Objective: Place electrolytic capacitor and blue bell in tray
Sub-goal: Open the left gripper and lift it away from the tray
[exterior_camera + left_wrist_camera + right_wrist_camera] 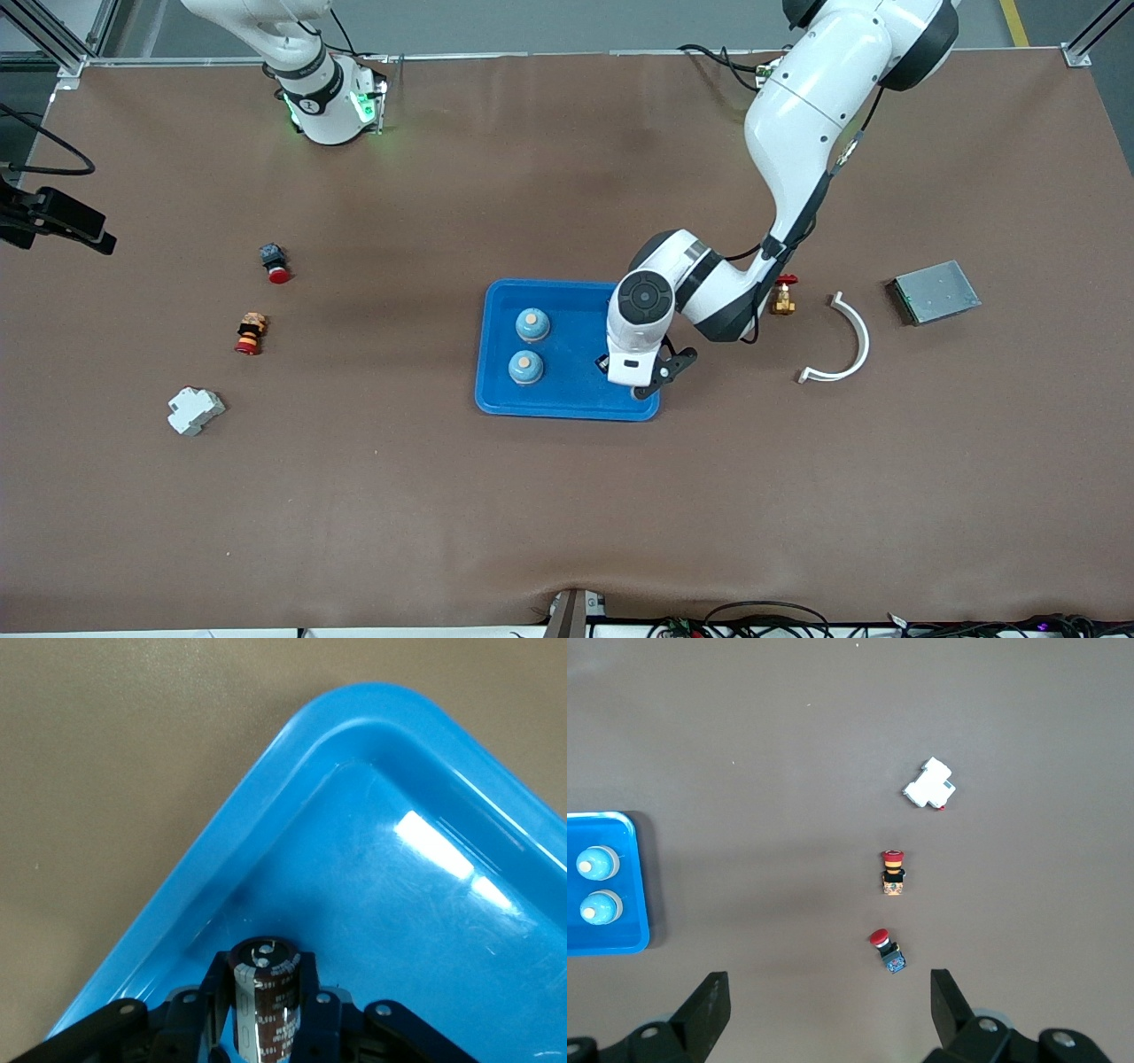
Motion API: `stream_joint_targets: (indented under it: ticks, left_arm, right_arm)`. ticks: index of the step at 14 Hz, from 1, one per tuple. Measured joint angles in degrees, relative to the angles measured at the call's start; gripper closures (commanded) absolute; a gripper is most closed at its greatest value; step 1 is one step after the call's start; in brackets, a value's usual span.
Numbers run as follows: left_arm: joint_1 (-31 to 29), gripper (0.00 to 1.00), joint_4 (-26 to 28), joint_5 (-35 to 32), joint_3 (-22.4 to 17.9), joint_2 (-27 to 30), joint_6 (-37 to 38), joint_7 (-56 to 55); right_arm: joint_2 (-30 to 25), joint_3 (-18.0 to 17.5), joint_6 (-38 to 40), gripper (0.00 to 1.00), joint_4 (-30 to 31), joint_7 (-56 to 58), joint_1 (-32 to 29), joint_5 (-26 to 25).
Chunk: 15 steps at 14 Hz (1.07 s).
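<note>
White block [196, 411] lies nearest on the desk [567, 514], toward the right arm's end. Blue tray [496, 390] sits mid-desk with two blue bells [532, 325] inside. Left pincer [266, 1010] hangs over the tray's corner, clenched on a dark capacitor [264, 992]. Right pincer [828, 1001] waits high above bare desk, released.
</note>
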State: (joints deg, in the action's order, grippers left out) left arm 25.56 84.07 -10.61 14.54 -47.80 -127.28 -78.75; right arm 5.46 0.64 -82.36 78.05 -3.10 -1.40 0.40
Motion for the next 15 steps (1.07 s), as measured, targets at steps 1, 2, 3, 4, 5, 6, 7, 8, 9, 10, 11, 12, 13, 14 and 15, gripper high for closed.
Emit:
stream_joint_targets:
  ticks: [1,2,3,4,5,6,7,8,9,10,11,12,13,14,15]
  left_arm:
    - [0.0,0.0,-0.01,-0.03,0.0,0.0,-0.01,0.02]
    - [0.01,0.0,-0.02,-0.29,0.0,0.0,-0.01,0.05]
    - [0.06,0.0,-0.05,-1.34,0.0,0.0,-0.05,0.03]
    - [0.2,0.0,-0.15,-2.4,0.0,0.0,-0.11,-0.04]
    - [0.38,0.0,-0.4,-2.99,0.0,0.01,-0.18,-0.06]
    - [0.47,0.0,-0.82,-3.24,0.0,0.07,-0.2,-0.06]
    - [0.43,0.0,-1.32,-3.38,-0.06,0.33,-0.19,-0.08]
    - [0.31,0.0,-1.75,-3.45,-0.38,0.88,-0.19,-0.08]
    - [-0.06,0.0,-2.05,-3.49,-1.0,1.79,-0.08,-0.08]
    - [-0.99,0.0,-2.28,-3.58,-1.51,3.03,0.38,0.05]
    - [-2.46,0.0,-2.43,-3.7,-1.72,4.48,1.17,1.02]
    - [-4.29,0.0,-2.49,-3.71,-1.8,6.05,2.13,3.12]
    - [-6.15,0.0,-2.5,-3.71,-1.83,7.49,3.24,5.54]
    - [-7.88,0.0,-2.48,-3.72,-1.87,8.68,4.2,7.99]
    - [-9.59,0.0,-2.47,-3.72,-1.92,9.52,4.77,10.62]
  right_arm:
    - [0.0,-0.01,-0.09,0.0,0.04,0.0,0.0,0.03]
    - [0.0,-0.02,-0.19,0.0,0.1,0.0,0.0,0.29]
    - [0.0,-0.02,-0.3,0.0,0.18,0.0,-0.03,1.02]
    - [0.0,-0.02,-0.43,0.0,0.27,0.0,-0.05,1.69]
    - [0.0,-0.02,-0.63,0.0,0.39,0.0,-0.07,1.96]
    - [0.0,-0.02,-0.91,0.0,0.51,0.0,-0.08,2.03]
    - [0.0,-0.02,-1.06,0.0,0.62,0.0,-0.1,2.06]
    - [0.0,-0.02,-1.16,0.0,0.66,0.0,-0.1,2.07]
    - [0.0,-0.02,-1.3,0.0,0.68,0.0,-0.11,2.09]
    - [0.0,-0.02,-1.55,0.0,0.69,0.0,-0.12,2.09]
    - [0.0,-0.02,-1.95,0.0,0.71,0.04,-0.13,2.09]
    - [0.0,-0.02,-2.39,0.0,0.73,0.06,-0.13,2.09]
    - [0.0,-0.02,-2.64,0.0,0.73,0.08,-0.14,2.08]
    - [0.0,-0.02,-2.71,0.0,0.73,0.13,-0.14,2.07]
    - [0.0,-0.02,-2.74,0.0,0.73,0.4,-0.14,2.06]
